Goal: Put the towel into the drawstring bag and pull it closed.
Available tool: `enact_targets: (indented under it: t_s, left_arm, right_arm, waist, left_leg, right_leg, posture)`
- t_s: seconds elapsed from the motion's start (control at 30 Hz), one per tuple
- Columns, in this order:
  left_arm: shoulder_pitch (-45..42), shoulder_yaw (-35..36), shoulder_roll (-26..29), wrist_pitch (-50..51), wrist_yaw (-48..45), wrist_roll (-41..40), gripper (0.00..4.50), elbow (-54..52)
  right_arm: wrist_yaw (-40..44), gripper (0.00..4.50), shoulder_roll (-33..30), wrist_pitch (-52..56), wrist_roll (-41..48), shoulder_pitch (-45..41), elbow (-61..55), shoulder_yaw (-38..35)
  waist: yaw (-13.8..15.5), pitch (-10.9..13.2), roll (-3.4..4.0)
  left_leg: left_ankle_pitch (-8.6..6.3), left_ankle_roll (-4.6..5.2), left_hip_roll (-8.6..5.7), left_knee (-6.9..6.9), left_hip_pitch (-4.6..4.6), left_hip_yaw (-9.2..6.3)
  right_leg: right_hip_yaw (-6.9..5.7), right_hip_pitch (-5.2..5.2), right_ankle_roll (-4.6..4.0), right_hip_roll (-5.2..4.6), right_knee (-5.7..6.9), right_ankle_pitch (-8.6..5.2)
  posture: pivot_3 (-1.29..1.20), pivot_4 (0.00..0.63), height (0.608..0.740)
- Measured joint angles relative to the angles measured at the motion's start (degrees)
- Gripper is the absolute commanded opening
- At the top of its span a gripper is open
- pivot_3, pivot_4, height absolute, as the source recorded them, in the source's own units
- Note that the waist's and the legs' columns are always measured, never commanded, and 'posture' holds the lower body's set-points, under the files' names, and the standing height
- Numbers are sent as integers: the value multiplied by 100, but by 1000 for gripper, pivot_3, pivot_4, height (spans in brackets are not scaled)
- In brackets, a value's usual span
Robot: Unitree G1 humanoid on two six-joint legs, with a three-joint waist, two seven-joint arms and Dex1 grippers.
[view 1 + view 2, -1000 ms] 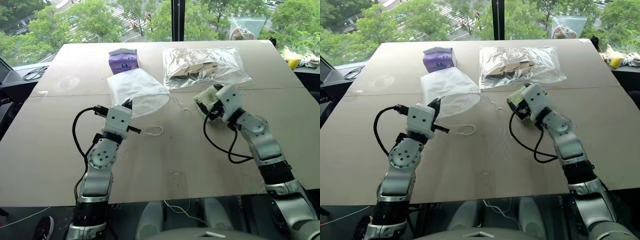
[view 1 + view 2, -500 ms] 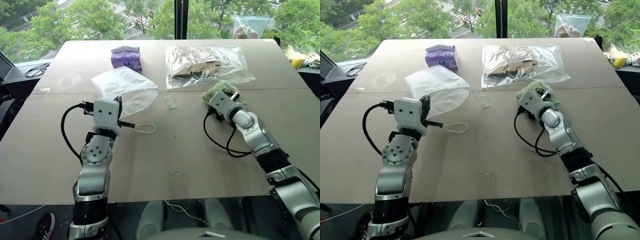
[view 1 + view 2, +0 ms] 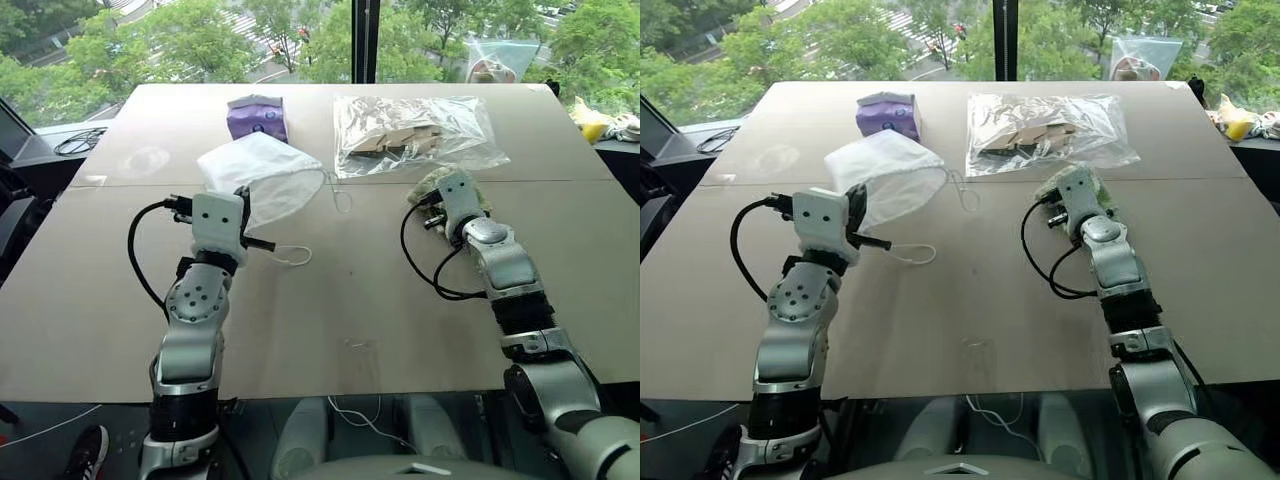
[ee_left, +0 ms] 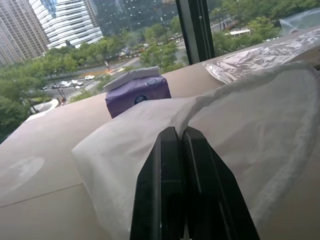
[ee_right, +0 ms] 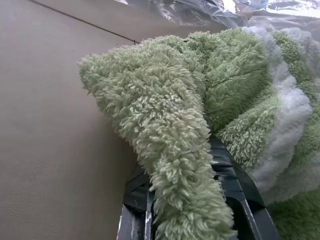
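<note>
Silver-grey jointed arms, white boxy wrist housings, looping black cables, black-fingered left hand (image 4: 182, 145)

Bright window daylight (soft shadows); wrist close-ups perhaps slightly blurred.

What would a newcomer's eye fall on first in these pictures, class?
Probably the white drawstring bag, held up off the table with its mouth hanging open, a fold of its fabric pinched in the left gripper. Next, the fluffy pale green towel across the table, clamped in the right gripper just in front of a clear plastic bag.
</note>
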Motion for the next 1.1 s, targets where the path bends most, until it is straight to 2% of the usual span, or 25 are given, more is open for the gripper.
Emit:
enact_targets:
  t_s: [0.17,0.27,0.3,0.33,0.43,0.53,0.67,0.8,0.97,1.1]
  left_arm:
    - [-124,20,-21,231,-136,-292,0,3]
    - [-219,63,-21,537,-317,-689,0,-8]
    - [-233,62,-21,580,-346,-731,0,-11]
    - [-277,86,-47,734,-364,-900,0,-32]
    - [-412,187,-117,1021,-354,-1176,0,-53]
    - [-472,250,-152,1234,-323,-1392,0,-102]
    - [-527,304,-196,1489,-260,-1647,0,-186]
    - [-597,278,-212,1657,-271,-1885,0,-384]
    - [-575,267,-216,1754,-299,-2109,0,-571]
    - [-414,212,-299,1859,-333,-2329,0,-878]
  right_arm:
    - [-306,19,269,-68,685,-177,226,-732]
    - [-294,19,739,590,1960,-370,-38,-1788]
    - [-271,19,823,752,2211,-403,-172,-1890]
    - [-215,19,1020,1248,2904,-452,-486,-2206]
    - [-61,19,1325,2320,4450,-527,-1244,-2593]
    - [180,19,1381,3247,5777,-401,-2010,-2598]
    - [304,19,1221,3846,6294,181,-2504,-2062]
    - [309,19,1213,4076,6585,405,-2639,-1698]
    - [197,19,1220,4040,6489,611,-2641,-1121]
    - [21,19,1359,3857,6480,603,-2502,-1109]
  waist:
    - [-12,1,2]
    - [-46,8,11]
    - [-72,10,14]
    - [-103,13,19]
    - [-152,20,31]
    - [-160,20,32]
    - [-157,21,32]
    - [-178,22,33]
    - [-178,23,33]
    - [-171,22,32]
  left_leg:
    - [0,0,0,4,0,0]
    - [0,1,2,3,-7,1]
    - [0,1,4,4,-13,1]
    - [0,1,5,4,-31,-4]
    - [0,1,6,3,-41,-14]
    - [-1,1,6,4,-42,-14]
    - [-1,2,3,13,-42,-13]
    - [-1,2,3,30,-37,-14]
    - [-1,1,5,37,-37,-19]
    - [-1,1,5,44,-40,-16]
  right_leg:
    - [1,-1,0,1,7,0]
    - [4,-13,0,5,14,0]
    - [6,-22,0,6,19,0]
    - [3,-40,-1,6,32,0]
    - [-7,-52,-3,8,38,-1]
    - [-9,-49,-2,7,32,-1]
    - [-8,-45,-1,5,34,-2]
    - [-5,-45,-1,10,60,-2]
    - [-5,-45,-1,16,65,-3]
    - [-1,-44,0,15,61,-2]
  posture:
    - [0,150,740]
    - [0,150,740]
    - [0,150,740]
    - [0,150,740]
    - [0,150,740]
    - [0,150,740]
    - [0,150,740]
    - [0,150,740]
    - [0,150,740]
    - [0,150,740]
